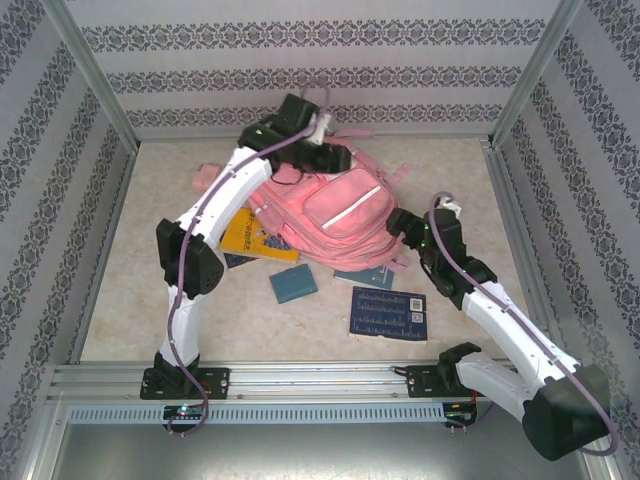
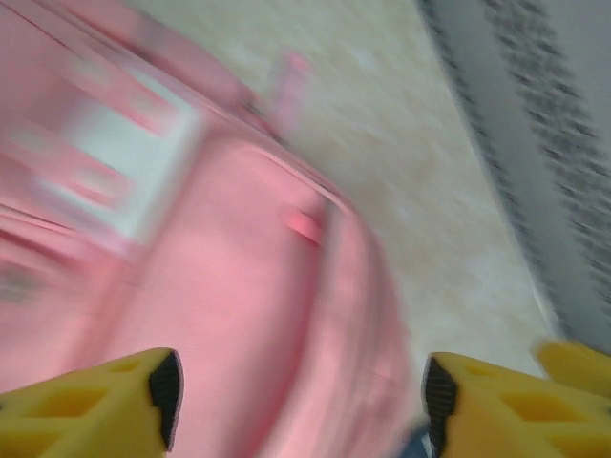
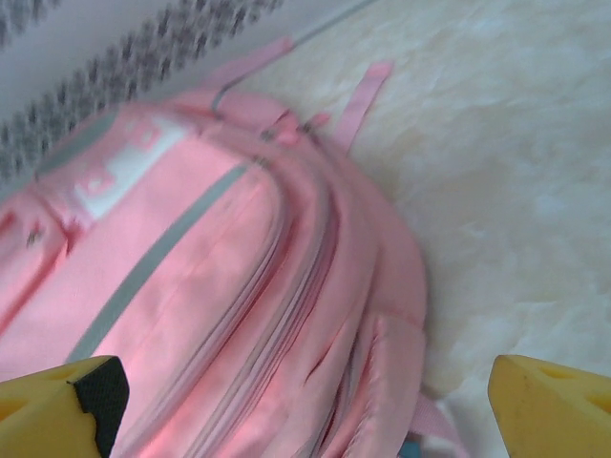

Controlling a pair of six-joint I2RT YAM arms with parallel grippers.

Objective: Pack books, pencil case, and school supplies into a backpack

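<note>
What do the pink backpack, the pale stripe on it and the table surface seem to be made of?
The backpack looks like soft matt woven fabric: it creases and shows stitched seams. The stripe looks like smooth flat tape, perhaps reflective, paler than the cloth. The table looks like a hard cream sheet with marble-like mottling, perhaps laminate; stone cannot be excluded.

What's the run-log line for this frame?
left gripper: open above backpack | right gripper: open near backpack | books: on table, unpacked
</note>
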